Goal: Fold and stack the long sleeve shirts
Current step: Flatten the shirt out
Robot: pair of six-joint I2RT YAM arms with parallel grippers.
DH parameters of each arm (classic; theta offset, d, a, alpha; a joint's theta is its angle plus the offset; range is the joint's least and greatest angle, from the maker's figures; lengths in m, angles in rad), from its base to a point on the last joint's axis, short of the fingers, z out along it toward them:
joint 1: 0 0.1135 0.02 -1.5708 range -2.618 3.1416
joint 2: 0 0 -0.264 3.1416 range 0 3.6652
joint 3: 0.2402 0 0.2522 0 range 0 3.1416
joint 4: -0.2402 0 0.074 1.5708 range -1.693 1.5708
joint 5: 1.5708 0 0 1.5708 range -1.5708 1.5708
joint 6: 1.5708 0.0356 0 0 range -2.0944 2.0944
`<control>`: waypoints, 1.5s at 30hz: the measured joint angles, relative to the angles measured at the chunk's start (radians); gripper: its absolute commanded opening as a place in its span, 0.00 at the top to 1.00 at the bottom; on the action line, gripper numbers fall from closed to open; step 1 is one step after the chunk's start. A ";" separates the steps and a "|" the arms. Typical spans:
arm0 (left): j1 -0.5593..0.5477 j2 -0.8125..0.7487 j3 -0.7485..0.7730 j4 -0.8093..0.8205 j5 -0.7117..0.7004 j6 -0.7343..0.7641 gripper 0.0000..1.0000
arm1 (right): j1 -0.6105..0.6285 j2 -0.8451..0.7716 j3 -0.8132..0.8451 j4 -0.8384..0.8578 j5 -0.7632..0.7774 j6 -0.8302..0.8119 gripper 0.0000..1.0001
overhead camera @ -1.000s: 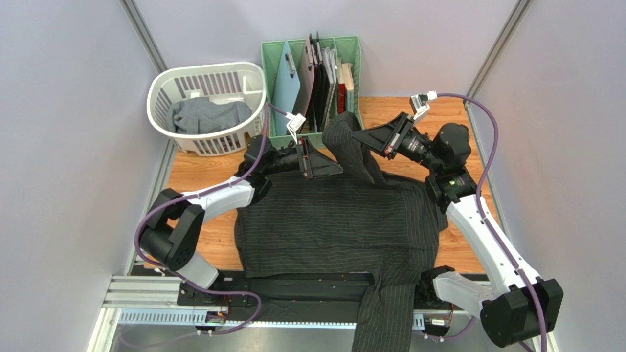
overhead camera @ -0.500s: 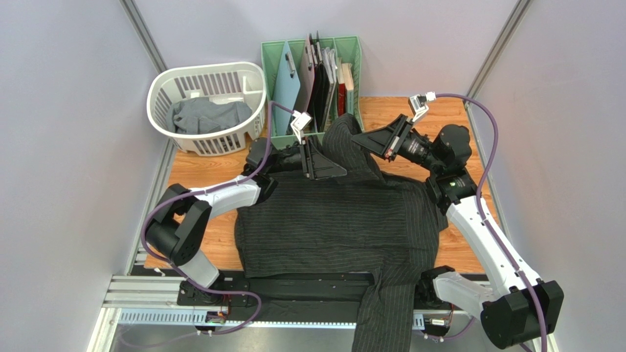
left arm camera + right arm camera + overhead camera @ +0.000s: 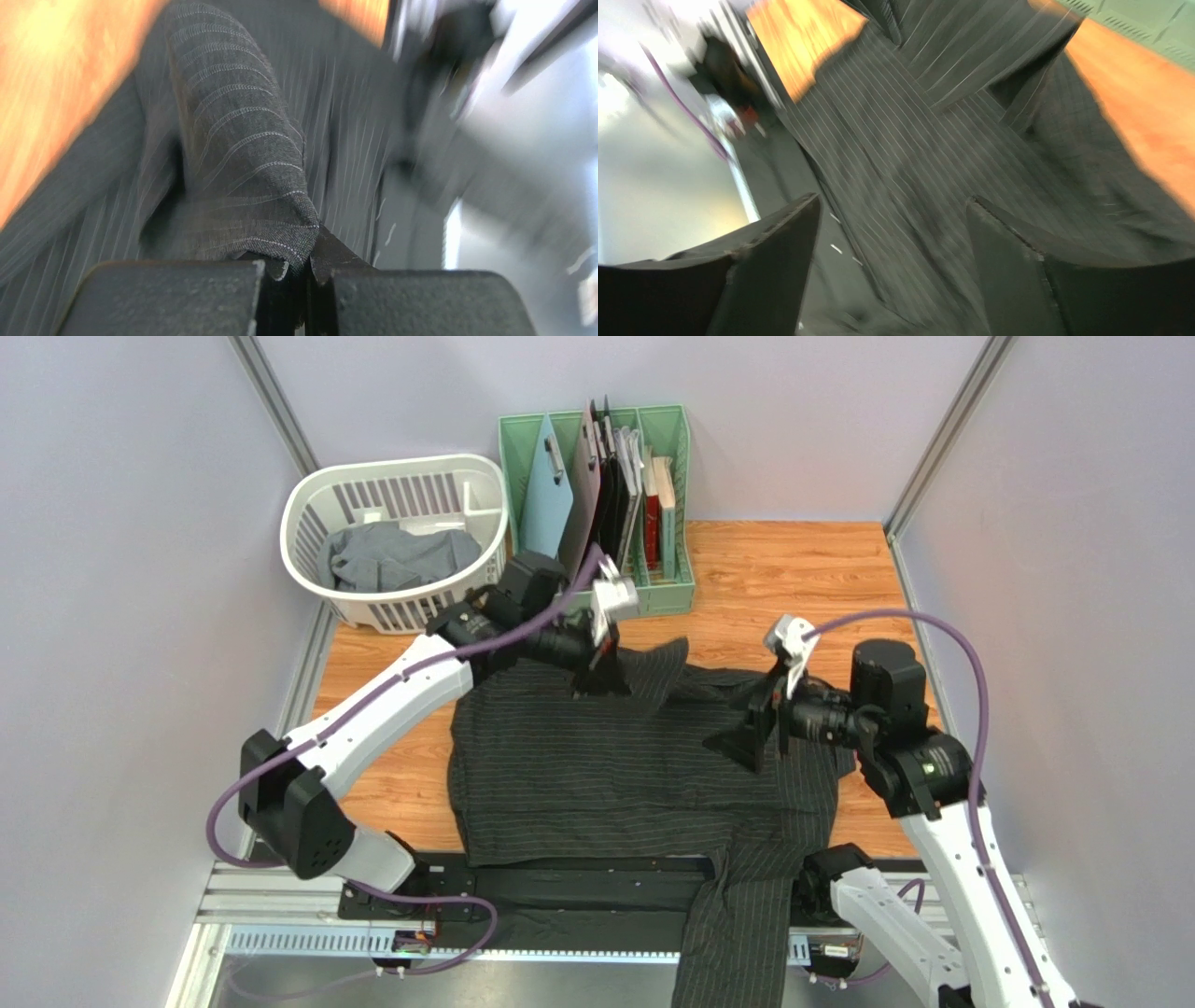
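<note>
The black pinstriped long sleeve shirt (image 3: 617,777) lies spread across the table, one sleeve (image 3: 730,938) hanging over the near edge. My left gripper (image 3: 603,679) sits at the shirt's far edge, shut on a fold of its other sleeve (image 3: 648,672). In the left wrist view my left gripper (image 3: 298,269) pinches that striped cloth (image 3: 238,161) between closed jaws. My right gripper (image 3: 741,742) hovers open above the shirt's right side. The right wrist view shows my right gripper (image 3: 892,231) spread wide over pinstriped cloth (image 3: 934,140), holding nothing. A grey shirt (image 3: 400,556) lies in the basket.
A white laundry basket (image 3: 316,497) stands at the back left. A green rack (image 3: 671,595) with boards and folders stands at the back centre, just beyond the left gripper. Bare wood (image 3: 807,574) shows at the back right. Grey walls close in both sides.
My right gripper opened, let go of the raised sleeve and dropped toward the near right. My left gripper shut on the sleeve and moved slightly nearer; the sleeve now lies low over the shirt.
</note>
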 measured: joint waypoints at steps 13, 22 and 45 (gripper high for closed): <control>-0.456 -0.245 -0.333 -0.334 -0.887 0.853 0.89 | 0.002 0.014 -0.111 0.012 -0.003 -0.383 0.15; -0.629 -0.263 -0.774 0.167 -1.340 1.062 0.96 | 0.024 0.243 -0.134 0.125 0.010 -0.360 0.15; -0.759 -0.280 -0.830 0.259 -1.499 0.948 0.86 | 0.466 0.877 0.194 0.161 0.111 -0.586 0.41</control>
